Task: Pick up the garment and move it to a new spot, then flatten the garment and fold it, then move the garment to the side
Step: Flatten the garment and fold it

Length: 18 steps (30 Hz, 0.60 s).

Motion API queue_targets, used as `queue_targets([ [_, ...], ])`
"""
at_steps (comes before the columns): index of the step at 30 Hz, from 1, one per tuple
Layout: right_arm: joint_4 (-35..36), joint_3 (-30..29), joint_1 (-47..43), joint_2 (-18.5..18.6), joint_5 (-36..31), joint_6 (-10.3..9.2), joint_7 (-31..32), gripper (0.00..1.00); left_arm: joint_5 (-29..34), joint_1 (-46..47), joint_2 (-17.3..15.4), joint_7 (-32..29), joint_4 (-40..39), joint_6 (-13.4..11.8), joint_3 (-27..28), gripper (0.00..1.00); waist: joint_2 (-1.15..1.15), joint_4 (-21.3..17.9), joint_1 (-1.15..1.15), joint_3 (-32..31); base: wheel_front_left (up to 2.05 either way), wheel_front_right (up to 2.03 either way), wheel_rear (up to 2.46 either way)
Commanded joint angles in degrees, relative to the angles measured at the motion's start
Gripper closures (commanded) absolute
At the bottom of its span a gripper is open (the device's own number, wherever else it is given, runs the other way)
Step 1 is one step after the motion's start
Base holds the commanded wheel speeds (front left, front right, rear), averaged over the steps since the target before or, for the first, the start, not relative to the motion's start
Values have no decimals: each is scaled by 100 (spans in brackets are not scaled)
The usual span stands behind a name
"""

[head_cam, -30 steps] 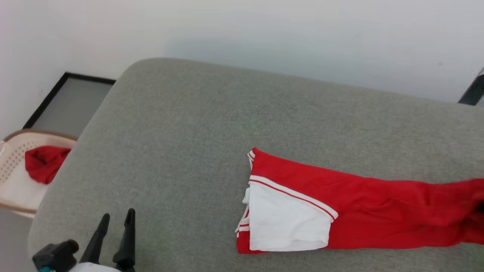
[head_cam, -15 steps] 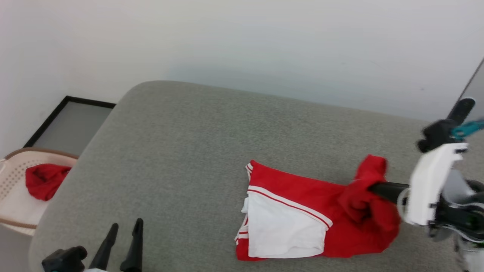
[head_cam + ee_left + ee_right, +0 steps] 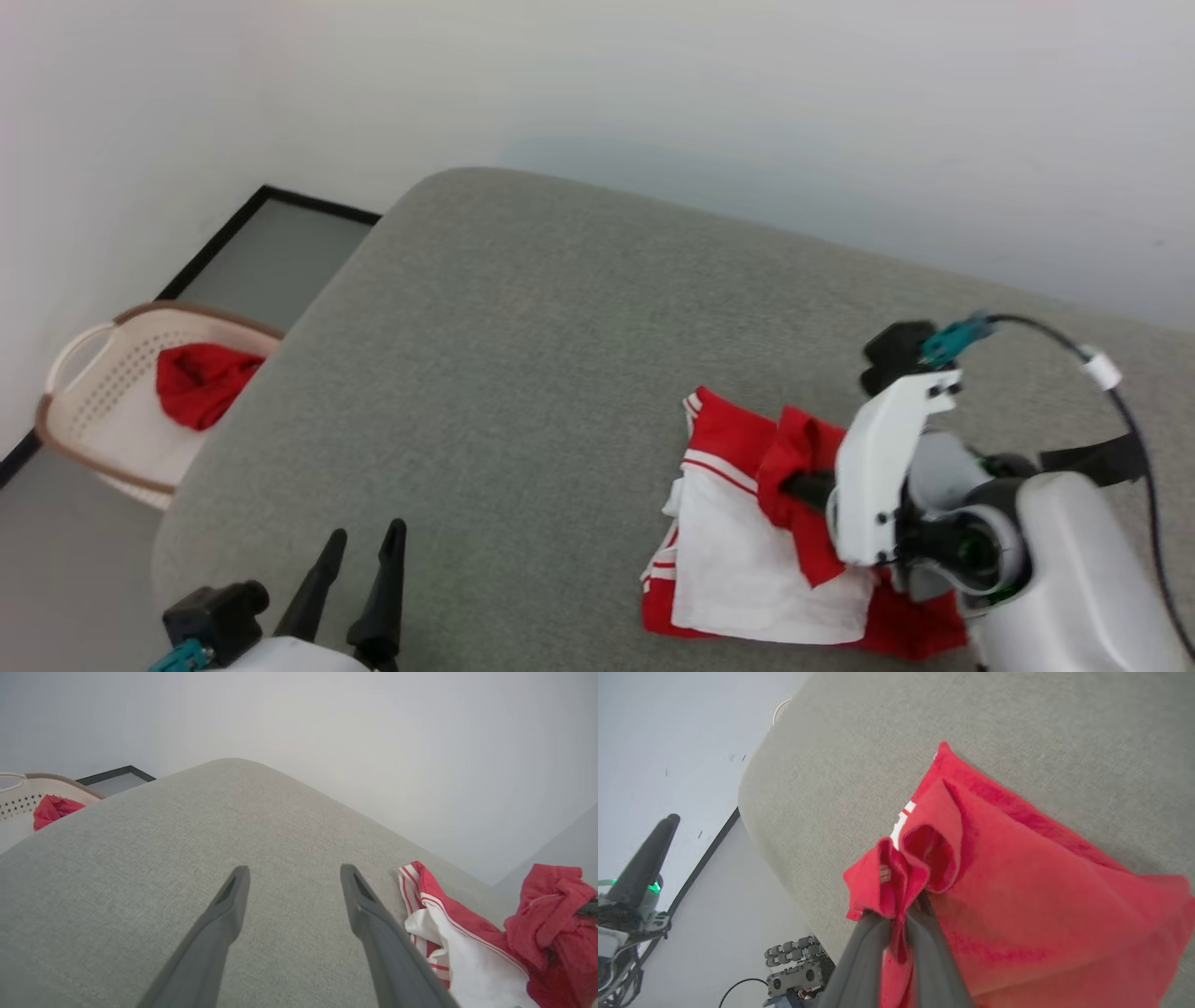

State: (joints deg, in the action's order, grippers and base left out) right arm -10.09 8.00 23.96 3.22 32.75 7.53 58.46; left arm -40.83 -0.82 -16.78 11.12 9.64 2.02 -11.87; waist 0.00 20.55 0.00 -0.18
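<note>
Pinching the garment edge, right gripper jaws closed; left gripper jaws wide above open cushion.

Bare, home-like indoor room, wide grey upholstered cushion spreading across the middle, plain white wall rising at the far side, perforated cream laundry basket sitting at far left on grey floor, holding a red cloth, black-edged panel showing beyond it.

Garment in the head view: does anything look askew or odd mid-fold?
Yes. The garment is bunched into a raised red wad where the right gripper pinches it. The folded-over part sits crooked over the white sleeve, and the edges are not aligned. No damage is visible.
</note>
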Motion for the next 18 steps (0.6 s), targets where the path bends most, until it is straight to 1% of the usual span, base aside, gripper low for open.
queue_targets([
  [1, -219, 161, 82, -24, -106, -9, -183, 100, 21, 97, 39, 36, 71, 21, -12, 0, 0, 204, 0, 138, 0, 0, 0],
  [2, -343, 250, 111, -29, -162, -8, -266, 100, 22, 126, 55, 43, 106, 32, -25, 0, 0, 232, 0, 149, 0, 0, 0],
  [3, -464, 333, 136, -33, -195, -9, -346, 79, 27, 150, 65, 55, 139, 48, -38, 0, 0, 254, 0, 158, 0, 0, 0],
  [4, -553, 421, 165, -37, -244, -9, -426, 51, 31, 165, 71, 55, 168, 59, -44, 0, 0, 267, 0, 163, 0, 0, 0],
  [5, -626, 497, 211, -38, -284, -8, -526, 0, 30, 180, 80, 65, 194, 58, -49, 0, 0, 277, 0, 171, 0, 0, 0],
  [9, -853, 666, 403, -35, -115, -9, -765, 0, -18, 183, 86, 112, 289, 38, -7, 0, 0, 239, 0, 168, 0, 0, 0],
  [12, -878, 734, 511, -37, -9, -9, -797, 0, -13, 155, 64, 132, 323, 16, 13, 0, 0, 162, 0, 148, 0, 0, 0],
  [15, -793, 750, 590, -35, 137, -9, -784, 0, -28, 117, 30, 154, 316, 13, 48, 0, 0, 27, 0, 96, 0, 0, 0],
  [18, -533, 736, 609, -36, 230, -9, -719, 0, -8, 58, -19, 155, 292, -37, 80, 0, 0, -153, 0, 24, 0, 0, 0],
])
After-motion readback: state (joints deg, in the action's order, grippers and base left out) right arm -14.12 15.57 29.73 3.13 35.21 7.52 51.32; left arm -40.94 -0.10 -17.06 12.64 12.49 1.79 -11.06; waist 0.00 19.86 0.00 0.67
